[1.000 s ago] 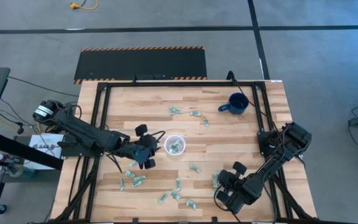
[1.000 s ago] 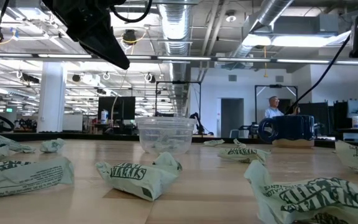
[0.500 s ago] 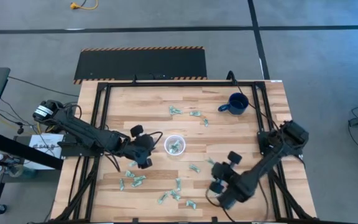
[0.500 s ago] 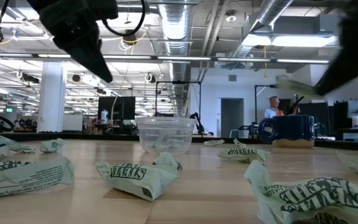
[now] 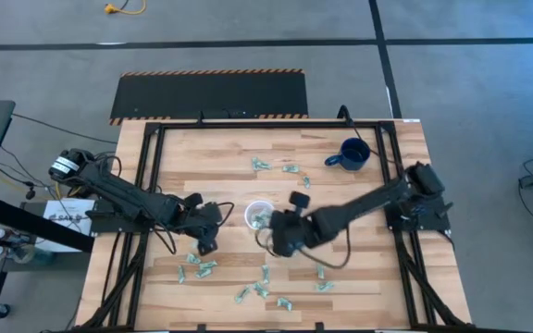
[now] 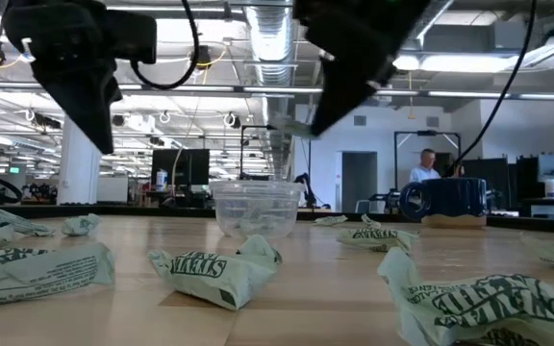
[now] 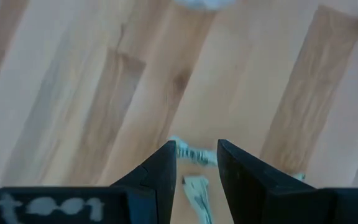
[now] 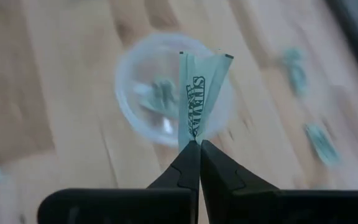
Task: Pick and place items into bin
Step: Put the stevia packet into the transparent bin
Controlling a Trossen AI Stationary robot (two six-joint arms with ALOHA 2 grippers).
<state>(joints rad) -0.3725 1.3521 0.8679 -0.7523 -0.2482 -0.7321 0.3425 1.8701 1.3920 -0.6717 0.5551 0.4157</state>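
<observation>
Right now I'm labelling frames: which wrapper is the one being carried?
Start at the clear cup mid-table. Beside it hangs the right pincer, shut on one green-and-white packet over the cup. Unlike the others on the wood, it's off the table.

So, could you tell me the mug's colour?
Dark blue mug, clearest in the high view.

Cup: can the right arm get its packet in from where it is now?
Probably yes. The right gripper is shut on a packet that hangs above the cup, whose mouth is open with a few packets inside. The left gripper sits off to the cup's other side, out of the way.
</observation>
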